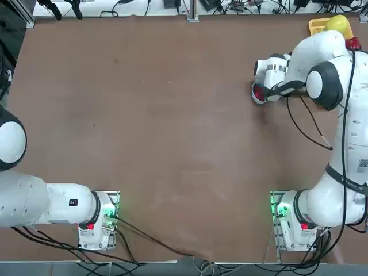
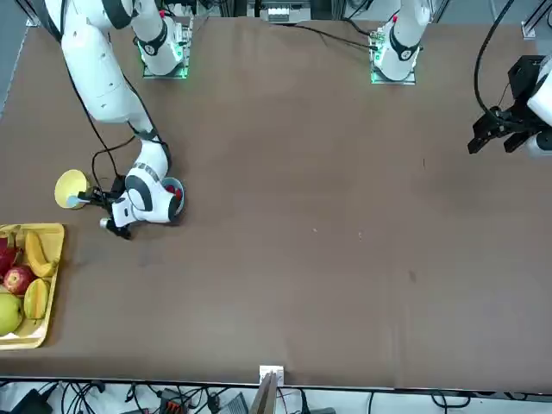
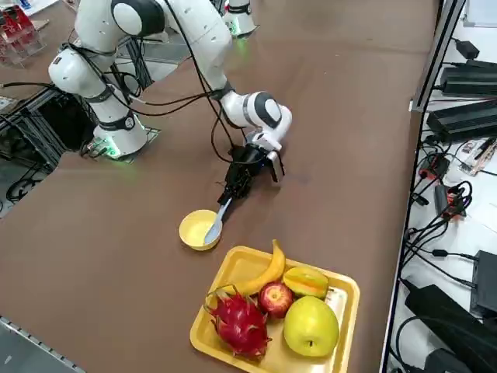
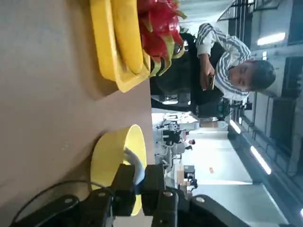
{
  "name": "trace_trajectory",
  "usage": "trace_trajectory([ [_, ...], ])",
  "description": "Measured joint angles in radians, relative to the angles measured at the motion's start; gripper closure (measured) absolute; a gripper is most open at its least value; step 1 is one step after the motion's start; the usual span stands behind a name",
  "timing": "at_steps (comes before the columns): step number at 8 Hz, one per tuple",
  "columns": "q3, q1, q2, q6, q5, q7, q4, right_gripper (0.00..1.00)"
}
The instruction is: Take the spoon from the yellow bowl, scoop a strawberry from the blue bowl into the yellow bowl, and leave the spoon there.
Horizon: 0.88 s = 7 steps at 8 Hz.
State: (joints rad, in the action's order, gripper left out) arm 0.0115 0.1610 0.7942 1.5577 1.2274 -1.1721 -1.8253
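Observation:
The yellow bowl [image 3: 194,231] stands on the table between the fruit tray and my right arm, and it also shows in the front view [image 2: 67,185]. The pale spoon [image 3: 215,226] lies with its scoop end inside that bowl and its handle slanting out over the rim. My right gripper [image 3: 233,192] is low beside the bowl, shut on the spoon's handle. In the wrist view the spoon [image 4: 136,166] runs between my two fingers [image 4: 124,185] towards the yellow bowl [image 4: 110,163]. The blue bowl [image 2: 173,195], with red strawberries in it, sits just behind my wrist, mostly covered by it.
A rectangular yellow fruit tray [image 3: 347,312] with a banana, a dragon fruit, an apple and other fruit stands near the table corner beyond the yellow bowl. A black cable [image 1: 305,129] trails over the table by my arm. A person in a striped shirt [image 4: 222,52] stands beyond the table.

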Motion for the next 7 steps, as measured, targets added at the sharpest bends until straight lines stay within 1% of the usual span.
trace_trajectory([
  [2, 0.003, 0.006, -0.078, -0.005, -0.067, 0.078, 0.022, 0.89],
  [4, 0.012, 0.027, -0.186, -0.017, -0.145, 0.217, 0.038, 0.89],
  [7, 0.018, 0.104, -0.306, -0.054, -0.290, 0.389, 0.062, 0.89],
])
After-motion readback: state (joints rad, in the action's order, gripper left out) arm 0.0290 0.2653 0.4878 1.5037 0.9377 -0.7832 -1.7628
